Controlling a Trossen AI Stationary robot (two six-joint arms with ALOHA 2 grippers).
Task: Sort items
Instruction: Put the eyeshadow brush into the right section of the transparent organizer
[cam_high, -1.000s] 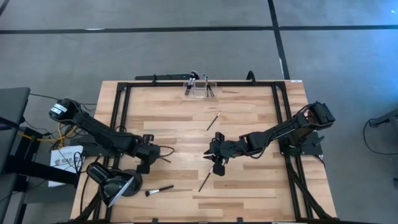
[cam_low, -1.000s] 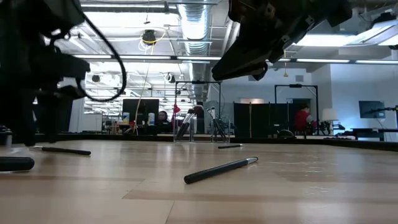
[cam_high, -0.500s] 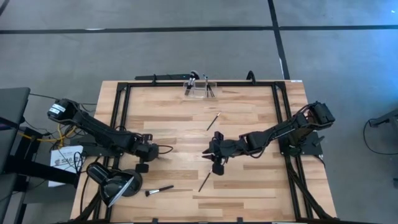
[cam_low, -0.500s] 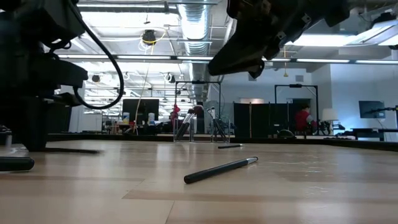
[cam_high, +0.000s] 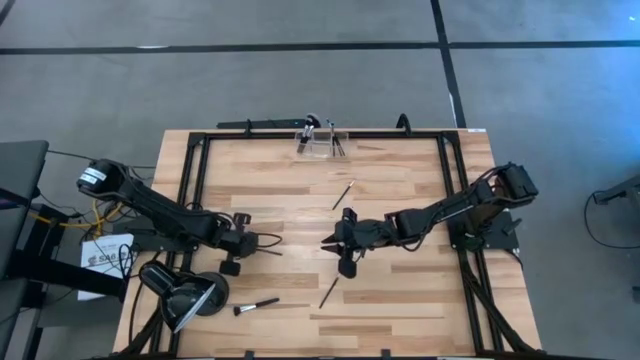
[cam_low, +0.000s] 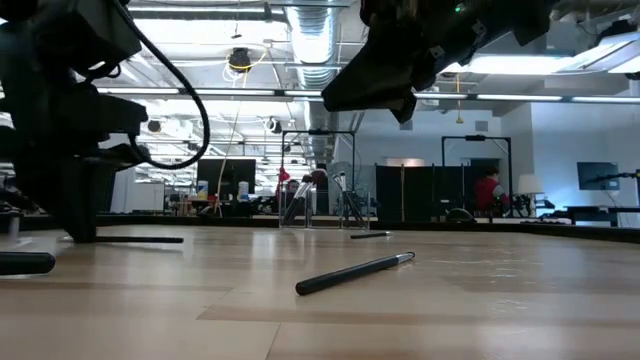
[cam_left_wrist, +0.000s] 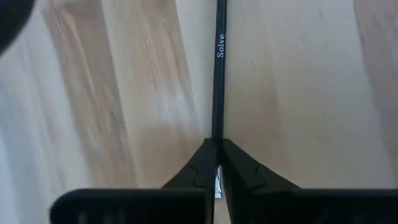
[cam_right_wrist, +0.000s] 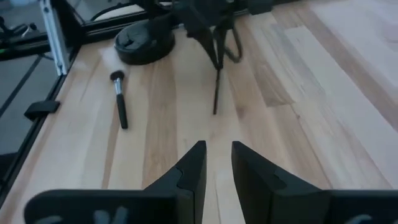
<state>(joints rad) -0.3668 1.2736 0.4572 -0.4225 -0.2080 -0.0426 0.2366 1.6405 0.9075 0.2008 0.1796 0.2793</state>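
Observation:
My left gripper is at the table's left-middle, shut on a slim black brush marked "Solve". The brush lies flat and runs toward the table's centre. My right gripper hovers near the centre, pointing left, open with nothing between its fingers. Loose brushes lie flat on the wood: a dark one near the right gripper, one farther back, and a round-headed one by the lamp. My left gripper pinches the brush between its two fingertips at one end, where a silvery bit shows between the fingers. The fingers come steeply from above and stand on either side of the handle. The handle lies level on the table, running away from the fingers.
A black desk lamp stands at the near left corner. A clear holder with brushes in it stands at the far edge's middle. A black frame runs round the table.
My left gripper has shut on the black brush at the table's left-middle. The brush stays flat on the wood and has slid a little toward the table's centre.

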